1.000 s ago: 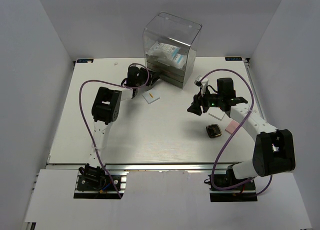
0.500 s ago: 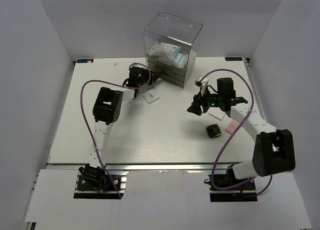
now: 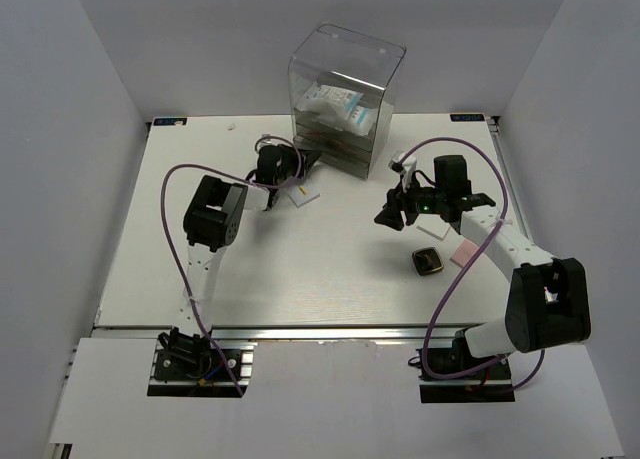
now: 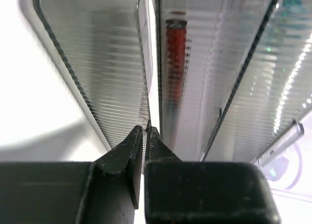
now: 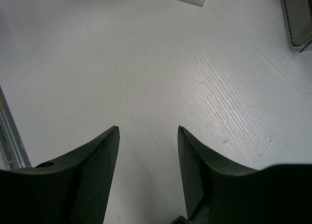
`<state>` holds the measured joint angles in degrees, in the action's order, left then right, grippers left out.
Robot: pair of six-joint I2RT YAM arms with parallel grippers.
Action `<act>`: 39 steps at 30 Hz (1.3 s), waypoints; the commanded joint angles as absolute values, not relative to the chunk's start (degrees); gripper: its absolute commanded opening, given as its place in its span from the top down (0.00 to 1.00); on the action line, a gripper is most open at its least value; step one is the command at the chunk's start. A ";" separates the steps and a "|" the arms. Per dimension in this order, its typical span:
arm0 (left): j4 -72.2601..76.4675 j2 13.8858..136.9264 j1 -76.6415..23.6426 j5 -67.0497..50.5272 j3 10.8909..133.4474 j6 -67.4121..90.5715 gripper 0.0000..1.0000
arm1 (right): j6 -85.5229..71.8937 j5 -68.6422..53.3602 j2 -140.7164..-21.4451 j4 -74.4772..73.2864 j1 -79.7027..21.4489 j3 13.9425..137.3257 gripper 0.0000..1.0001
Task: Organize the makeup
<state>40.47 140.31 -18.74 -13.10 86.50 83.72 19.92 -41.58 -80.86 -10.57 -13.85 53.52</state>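
Dark-red stick [image 4: 175,53]: lies lengthwise inside a ribbed clear drawer [image 4: 204,43], seen blurred through the plastic.
Packet [image 3: 335,104]: clear with white contents, in the upper part of the clear box [image 3: 345,64], above the drawers.
White square [image 3: 302,192]: flat on the table [image 3: 300,269], just in front of the box and just beside the left arm's fingers.
Black compact [image 3: 428,261]: on the table at right of centre, well apart from the box.
Pink square [image 3: 464,251]: flat on the table just to the right of the compact, close to the right arm's forearm.
Left gripper [image 4: 146,130]: at the low front of the box, its fingers drawn almost together and pinching the drawer's thin clear wall, next to the stick.
Right gripper [image 5: 147,129]: fingers spread with nothing between them, over bare table between the box and the compact; the white square shows at the top edge of its wrist view.
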 commanded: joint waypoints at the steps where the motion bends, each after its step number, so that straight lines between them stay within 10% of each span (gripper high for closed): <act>1: 40.16 135.44 -18.81 -11.69 81.76 82.79 1.00 | 20.30 -42.71 -80.33 -10.63 -13.97 54.40 0.43; 36: 42.81 111.09 -17.32 -11.16 49.57 76.12 1.00 | 20.30 -42.71 -78.31 -11.86 -13.89 53.52 0.43; 39: 40.09 110.83 -17.23 -11.78 51.50 74.62 0.75 | 20.30 -42.63 -78.31 -12.21 -13.89 53.96 0.43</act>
